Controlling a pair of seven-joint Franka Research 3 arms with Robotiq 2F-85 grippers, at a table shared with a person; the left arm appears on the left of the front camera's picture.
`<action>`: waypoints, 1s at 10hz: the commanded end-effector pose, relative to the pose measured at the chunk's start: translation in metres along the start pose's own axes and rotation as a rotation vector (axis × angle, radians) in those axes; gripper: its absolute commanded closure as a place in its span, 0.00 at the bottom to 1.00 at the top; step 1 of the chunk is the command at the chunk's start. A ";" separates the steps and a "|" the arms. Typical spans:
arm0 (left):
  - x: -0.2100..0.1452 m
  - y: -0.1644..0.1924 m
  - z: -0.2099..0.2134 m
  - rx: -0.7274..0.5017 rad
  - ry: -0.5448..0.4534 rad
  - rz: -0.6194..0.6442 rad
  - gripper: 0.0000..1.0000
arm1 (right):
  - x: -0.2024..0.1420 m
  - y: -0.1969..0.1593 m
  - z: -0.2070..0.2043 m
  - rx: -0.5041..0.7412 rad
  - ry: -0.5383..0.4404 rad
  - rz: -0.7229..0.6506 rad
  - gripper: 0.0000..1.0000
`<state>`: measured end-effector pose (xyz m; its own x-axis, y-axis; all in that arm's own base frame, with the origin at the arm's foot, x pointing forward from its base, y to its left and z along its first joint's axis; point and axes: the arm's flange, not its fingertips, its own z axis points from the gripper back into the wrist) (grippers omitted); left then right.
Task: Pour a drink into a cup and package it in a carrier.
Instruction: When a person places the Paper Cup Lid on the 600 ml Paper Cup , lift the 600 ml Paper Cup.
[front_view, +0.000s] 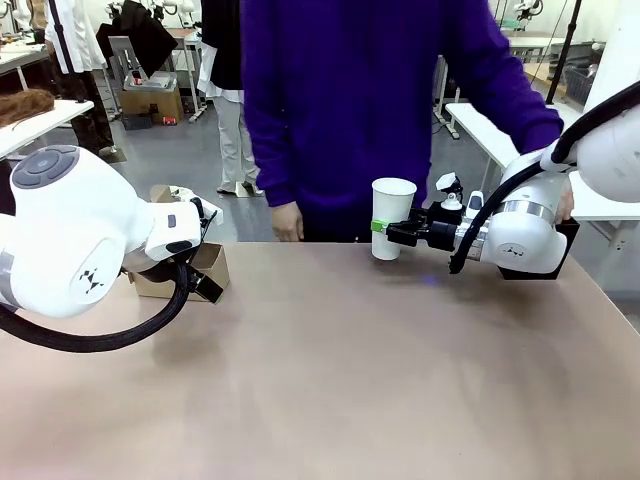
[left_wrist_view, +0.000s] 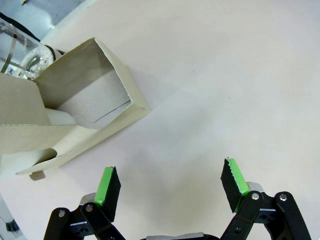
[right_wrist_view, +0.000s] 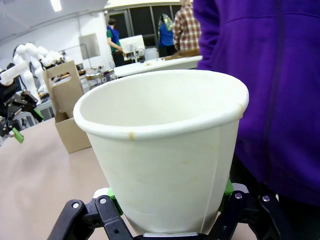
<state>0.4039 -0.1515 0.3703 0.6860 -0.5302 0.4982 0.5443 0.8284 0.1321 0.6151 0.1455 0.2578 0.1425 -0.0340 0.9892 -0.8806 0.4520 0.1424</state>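
Holding the cup (front_view: 393, 205) by its wall, your right claw (front_view: 388, 232) is clamped on it from the right, with a green pad on either side near mid-height. Reason, as I judge it: a side grip leaves the mouth free and the rim uncrushed, and it keeps the cup upright so nothing spills.

Cup position: far side of the table (front_view: 330, 380), right of centre, directly in front of the person in the purple top, base down near the table surface. The person's hand (front_view: 287, 222) hangs at the far edge, left of the cup and apart from it.

Contents: the right wrist view looks at the rim from only slightly above, so the cup's floor is hidden. It is possibly filled; I cannot tell. A small brown mark sits on the rim.

Carrier (front_view: 210, 268): far left of the table, partly behind your left arm, well apart from the cup. In the left wrist view its cardboard wall lies just ahead of the left claw (left_wrist_view: 170, 175), whose fingers stand wide apart, gripping nothing, above bare table. A clear glass pitcher (left_wrist_view: 25, 55) sits beyond the carrier.

Judgement: the left claw hovers beside the carrier, likely to steady it. Next you must carry the cup leftward, level, and lower it into a well. Risks: squeezing the paper wall, or tipping the cup in transit.
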 end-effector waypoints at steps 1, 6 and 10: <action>0.000 0.000 0.000 -0.001 -0.001 0.001 0.00 | 0.005 0.003 0.001 0.000 -0.003 0.000 0.19; 0.000 0.000 0.000 -0.001 -0.001 0.001 0.00 | 0.005 0.003 0.001 0.000 -0.003 0.000 0.19; 0.000 0.000 0.000 -0.001 -0.001 0.001 0.00 | 0.005 0.003 0.001 0.000 -0.003 0.000 0.19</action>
<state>0.4039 -0.1515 0.3703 0.6860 -0.5302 0.4982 0.5443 0.8284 0.1321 0.6150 0.1455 0.2577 0.1426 -0.0340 0.9892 -0.8805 0.4521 0.1425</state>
